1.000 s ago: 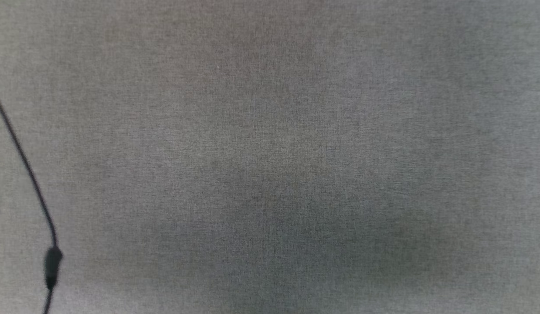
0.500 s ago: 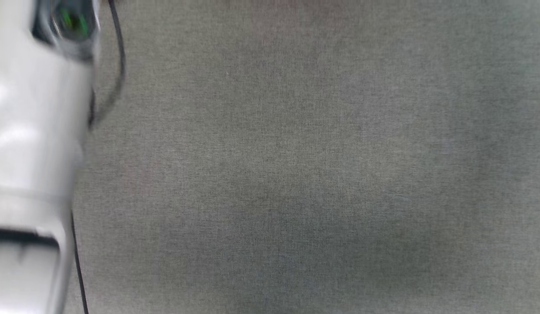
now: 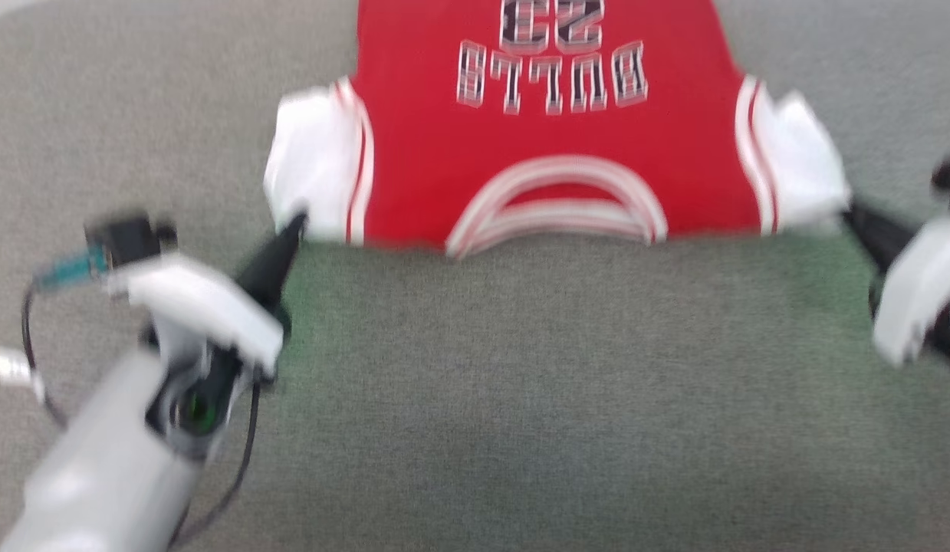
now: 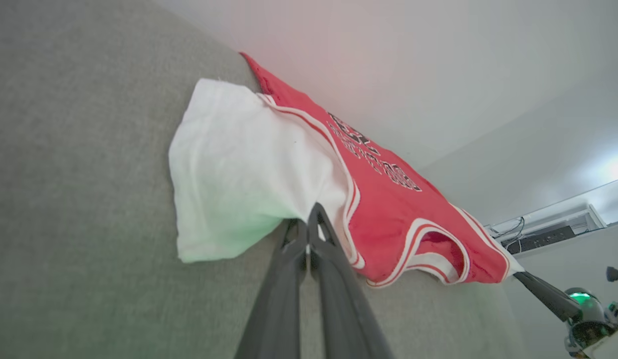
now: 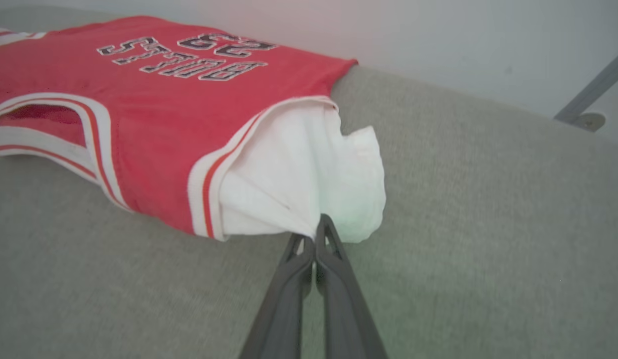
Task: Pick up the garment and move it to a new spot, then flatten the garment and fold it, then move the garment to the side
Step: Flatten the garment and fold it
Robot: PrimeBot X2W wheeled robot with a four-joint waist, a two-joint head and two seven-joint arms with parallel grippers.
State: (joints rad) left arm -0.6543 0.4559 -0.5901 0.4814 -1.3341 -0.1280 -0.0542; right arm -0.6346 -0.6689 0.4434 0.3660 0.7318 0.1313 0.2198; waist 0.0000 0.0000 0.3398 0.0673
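garment [image 3: 551,161] spread between jaws | left jaws: clamped on garment's edge | right jaws: same

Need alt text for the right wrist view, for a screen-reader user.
The right gripper, fingers shut, pinches the white sleeve of a red garment spread on a grey fabric surface. Dark lettering shows on its front, and a pale wall stands behind.

Head view steeply downward over grey surface [image 3: 521,399]; wrist views low, close; garment [image 3: 551,161] common to all.
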